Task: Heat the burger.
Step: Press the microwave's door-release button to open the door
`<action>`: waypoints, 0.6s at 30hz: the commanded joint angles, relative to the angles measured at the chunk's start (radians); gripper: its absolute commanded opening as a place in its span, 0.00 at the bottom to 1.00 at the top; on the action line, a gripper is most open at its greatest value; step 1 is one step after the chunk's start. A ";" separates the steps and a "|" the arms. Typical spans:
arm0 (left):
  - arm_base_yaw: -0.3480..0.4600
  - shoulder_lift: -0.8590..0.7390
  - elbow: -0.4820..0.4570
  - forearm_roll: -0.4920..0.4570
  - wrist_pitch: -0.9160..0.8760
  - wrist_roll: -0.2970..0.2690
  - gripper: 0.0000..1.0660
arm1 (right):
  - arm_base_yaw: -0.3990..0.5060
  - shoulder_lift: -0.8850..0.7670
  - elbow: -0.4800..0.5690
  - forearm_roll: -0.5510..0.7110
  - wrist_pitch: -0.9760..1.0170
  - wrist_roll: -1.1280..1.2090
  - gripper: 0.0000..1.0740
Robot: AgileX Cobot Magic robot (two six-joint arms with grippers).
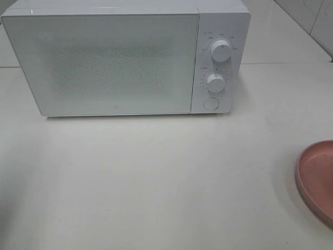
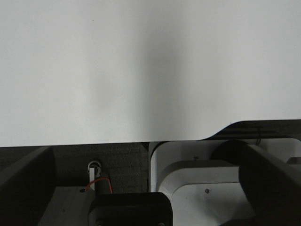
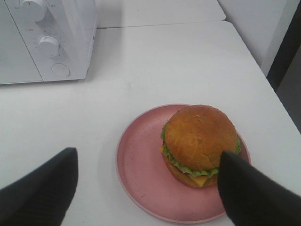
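Observation:
The burger (image 3: 200, 141), with a golden-brown bun, green lettuce and yellow cheese, sits on a pink plate (image 3: 141, 174) in the right wrist view. My right gripper (image 3: 148, 153) is open and empty, a little short of the plate, with one finger (image 3: 249, 193) overlapping the burger's near edge in the picture. The white microwave (image 1: 104, 62) stands at the back of the table with its door shut. In the exterior view only the plate's rim (image 1: 312, 177) shows at the right edge, and the burger is out of view there. My left gripper (image 2: 146, 149) is open and empty over the table's edge.
The microwave's panel has two knobs (image 1: 221, 51) (image 1: 215, 80) and a round button (image 1: 210, 103) on its right side. White table (image 1: 156, 177) lies in front of the microwave. A wall corner (image 3: 263, 28) stands to the right of the table.

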 commanded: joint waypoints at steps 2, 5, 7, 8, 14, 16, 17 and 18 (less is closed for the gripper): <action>0.003 -0.124 0.088 0.022 -0.078 0.002 0.92 | -0.003 -0.024 -0.001 -0.006 -0.005 -0.013 0.71; 0.003 -0.204 0.149 0.021 -0.116 0.002 0.92 | -0.003 -0.024 -0.001 -0.006 -0.005 -0.013 0.71; 0.003 -0.254 0.190 0.021 -0.136 0.002 0.92 | -0.003 -0.024 -0.001 -0.006 -0.005 -0.013 0.71; 0.003 -0.281 0.206 0.023 -0.156 0.002 0.92 | -0.003 -0.024 -0.001 -0.006 -0.005 -0.013 0.71; 0.003 -0.438 0.201 0.024 -0.158 0.004 0.92 | -0.003 -0.024 -0.001 -0.006 -0.005 -0.013 0.71; 0.003 -0.454 0.201 0.024 -0.158 0.004 0.92 | -0.003 -0.024 -0.001 -0.006 -0.005 -0.013 0.71; 0.003 -0.488 0.201 0.024 -0.158 0.004 0.92 | -0.003 -0.024 -0.001 -0.006 -0.005 -0.013 0.71; 0.003 -0.488 0.201 0.024 -0.158 0.004 0.92 | -0.003 -0.024 -0.001 -0.006 -0.005 -0.013 0.71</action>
